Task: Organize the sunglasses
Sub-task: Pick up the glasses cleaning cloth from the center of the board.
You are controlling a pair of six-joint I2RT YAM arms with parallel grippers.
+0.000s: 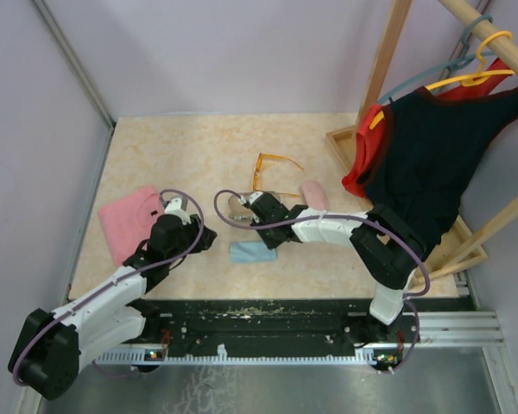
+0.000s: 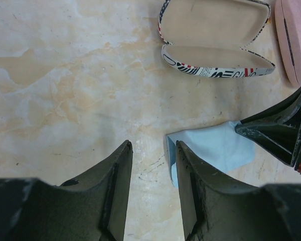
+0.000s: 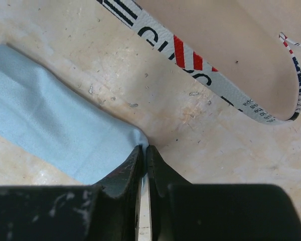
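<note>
though unalike, two cases (image 2: 215, 30) (image 2: 293, 40), two cloths (image 1: 252, 252) (image 1: 129, 220), one sunglasses (image 1: 257, 175)

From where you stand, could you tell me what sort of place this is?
Probably a robot test booth staged like a home: plain walls around a marble-look table, and a wooden rack with hung clothes.

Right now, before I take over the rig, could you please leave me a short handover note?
Left pincer: open, empty, above the table beside the light blue cloth.
Right pincer: shut on that cloth's edge.
Orange sunglasses: on the table, arms unfolded, beyond the printed case, which lies open and empty; pink case beside it.
Black pair: not visible.
Done: nothing cased. Left: fold and case the glasses.
</note>
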